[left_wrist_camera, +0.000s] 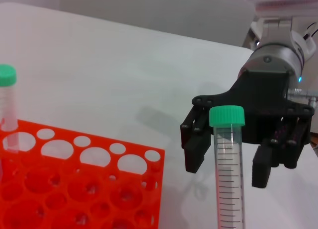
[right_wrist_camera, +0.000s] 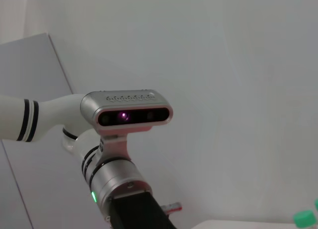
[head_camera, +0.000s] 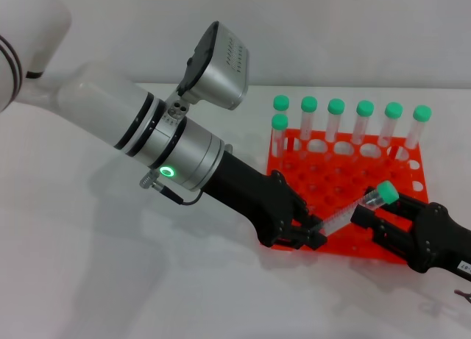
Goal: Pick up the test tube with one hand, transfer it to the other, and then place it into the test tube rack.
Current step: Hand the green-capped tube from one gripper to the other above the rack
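Handover over the rack's near edge: the test tube hangs tilted between two hands.

In the lower middle of the head view, the left hand is clamped on the tube's lower end, while the right hand, lower right, has its fingers spread either side of the upper part just under the green cap, not closed. Both are above the front of the orange test tube rack, which stands on the white counter with seven capped tubes along its back. The tube looks light, stiff and smooth, so likely slippery; take it on the straight wall below the cap.
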Robot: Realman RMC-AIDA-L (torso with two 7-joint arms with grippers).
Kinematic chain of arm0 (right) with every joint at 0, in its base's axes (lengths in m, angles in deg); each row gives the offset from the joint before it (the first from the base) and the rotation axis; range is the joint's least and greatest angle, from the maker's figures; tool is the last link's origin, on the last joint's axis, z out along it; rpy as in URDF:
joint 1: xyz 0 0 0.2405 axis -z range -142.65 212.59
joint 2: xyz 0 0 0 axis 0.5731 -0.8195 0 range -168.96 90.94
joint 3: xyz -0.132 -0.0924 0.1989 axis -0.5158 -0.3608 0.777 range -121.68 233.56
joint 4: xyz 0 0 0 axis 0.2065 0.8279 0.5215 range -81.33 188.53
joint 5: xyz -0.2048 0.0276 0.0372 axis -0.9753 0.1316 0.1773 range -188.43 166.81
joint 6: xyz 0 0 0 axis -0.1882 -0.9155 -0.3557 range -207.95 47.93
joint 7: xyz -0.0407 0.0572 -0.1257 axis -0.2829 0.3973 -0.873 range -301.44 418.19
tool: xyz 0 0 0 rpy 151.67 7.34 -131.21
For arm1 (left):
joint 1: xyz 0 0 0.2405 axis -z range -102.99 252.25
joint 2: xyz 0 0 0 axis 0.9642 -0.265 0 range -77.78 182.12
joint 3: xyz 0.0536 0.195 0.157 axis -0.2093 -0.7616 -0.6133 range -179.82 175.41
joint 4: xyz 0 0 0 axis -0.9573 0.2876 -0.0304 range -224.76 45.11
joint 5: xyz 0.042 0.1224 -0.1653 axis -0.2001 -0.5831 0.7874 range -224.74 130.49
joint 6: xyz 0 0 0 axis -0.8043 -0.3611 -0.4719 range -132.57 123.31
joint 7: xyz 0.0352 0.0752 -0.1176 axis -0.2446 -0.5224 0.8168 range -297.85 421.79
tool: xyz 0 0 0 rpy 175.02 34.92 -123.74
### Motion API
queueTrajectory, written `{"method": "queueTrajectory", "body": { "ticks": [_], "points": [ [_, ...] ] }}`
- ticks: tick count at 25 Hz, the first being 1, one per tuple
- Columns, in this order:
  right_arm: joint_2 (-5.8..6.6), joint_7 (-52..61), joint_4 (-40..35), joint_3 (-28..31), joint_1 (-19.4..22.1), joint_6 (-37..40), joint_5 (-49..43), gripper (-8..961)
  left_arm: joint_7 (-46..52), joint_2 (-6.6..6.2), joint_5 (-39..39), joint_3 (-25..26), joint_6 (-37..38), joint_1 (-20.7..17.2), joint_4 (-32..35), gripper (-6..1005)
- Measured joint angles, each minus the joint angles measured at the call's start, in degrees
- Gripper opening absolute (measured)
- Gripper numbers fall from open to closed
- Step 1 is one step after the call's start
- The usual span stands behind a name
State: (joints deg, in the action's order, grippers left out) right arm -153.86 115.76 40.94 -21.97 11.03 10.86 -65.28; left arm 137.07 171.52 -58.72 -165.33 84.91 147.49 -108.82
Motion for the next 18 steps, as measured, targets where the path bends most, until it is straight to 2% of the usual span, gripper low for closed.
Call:
{"method": "queueTrajectory", "body": {
  "ticks": [3,12,18],
  "points": [
    [-0.05,0.0,0.0,0.23,-0.01,-0.23,0.21,487,0.04,0.0,-0.11,0.0,-0.11,-0.01,0.01,199],
    [-0.28,0.0,-0.68,-0.01,-0.18,-0.53,0.14,309,0.12,0.0,-0.45,0.0,-1.24,0.0,0.01,200],
    [-0.48,0.05,-0.7,-0.53,-0.71,-1.33,0.13,263,0.48,0.0,-0.51,-0.01,-2.24,0.0,0.34,200]
  ]
}}
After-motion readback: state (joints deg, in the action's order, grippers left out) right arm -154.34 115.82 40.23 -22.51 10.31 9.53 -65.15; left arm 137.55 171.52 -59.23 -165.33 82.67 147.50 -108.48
